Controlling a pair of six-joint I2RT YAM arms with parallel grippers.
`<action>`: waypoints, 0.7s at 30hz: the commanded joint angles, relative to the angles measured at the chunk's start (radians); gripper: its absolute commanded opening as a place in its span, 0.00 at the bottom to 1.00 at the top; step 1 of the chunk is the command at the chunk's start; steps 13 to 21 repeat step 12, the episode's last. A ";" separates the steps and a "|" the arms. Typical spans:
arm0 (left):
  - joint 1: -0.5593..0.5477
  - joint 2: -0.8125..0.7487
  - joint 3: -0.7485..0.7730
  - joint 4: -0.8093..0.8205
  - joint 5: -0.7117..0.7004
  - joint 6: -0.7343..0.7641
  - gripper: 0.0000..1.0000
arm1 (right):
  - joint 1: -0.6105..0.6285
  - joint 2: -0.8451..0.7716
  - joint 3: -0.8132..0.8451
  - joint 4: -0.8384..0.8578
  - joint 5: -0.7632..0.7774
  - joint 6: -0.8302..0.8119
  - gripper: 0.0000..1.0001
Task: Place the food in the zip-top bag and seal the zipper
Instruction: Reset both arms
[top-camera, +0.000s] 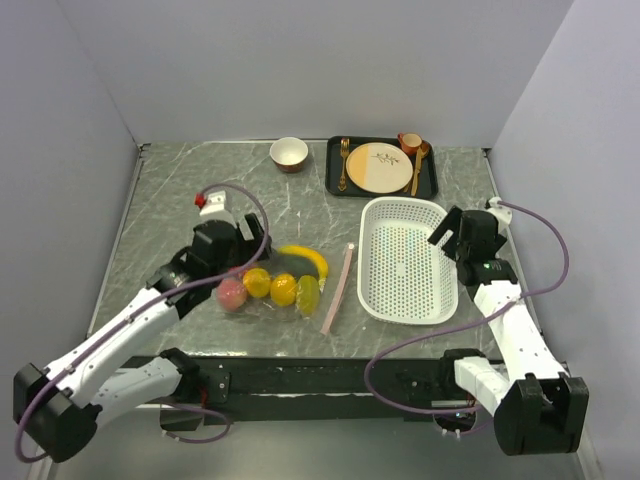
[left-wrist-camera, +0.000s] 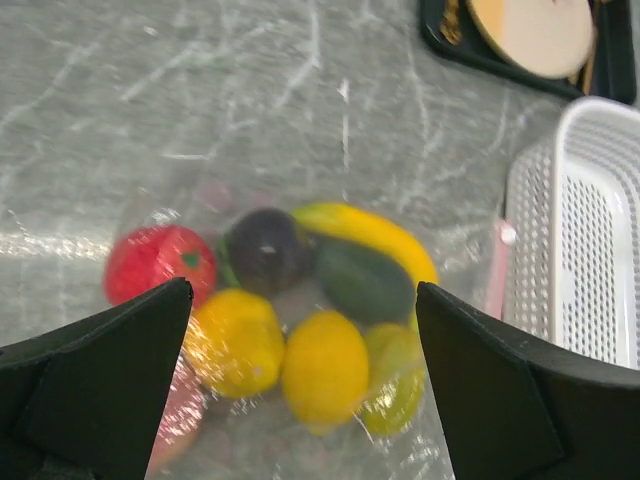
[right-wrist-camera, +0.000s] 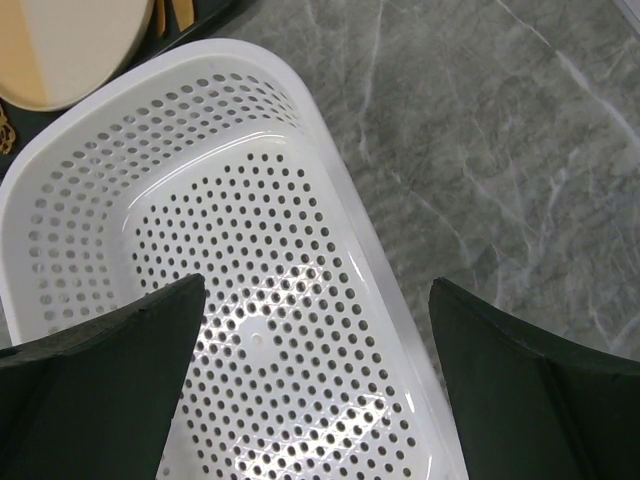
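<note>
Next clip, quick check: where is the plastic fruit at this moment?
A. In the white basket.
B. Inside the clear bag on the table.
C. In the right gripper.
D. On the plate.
B: the fruit lies bunched under the crinkly plastic of the clear bag, left of the white basket, which holds none.

No legible text, label, brand, number or sign in any view. On the beige plate (top-camera: 372, 170), upper centre of the top view, just a small dark mark, too small to read.
</note>
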 joint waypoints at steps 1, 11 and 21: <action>0.133 0.023 0.095 0.069 0.134 0.065 0.99 | -0.008 -0.048 -0.015 0.015 0.058 0.013 1.00; 0.138 -0.006 0.117 0.111 0.030 0.093 0.99 | -0.008 -0.092 -0.044 0.015 0.210 0.074 1.00; 0.138 -0.004 0.117 0.109 0.015 0.093 1.00 | -0.008 -0.097 -0.053 0.018 0.241 0.085 1.00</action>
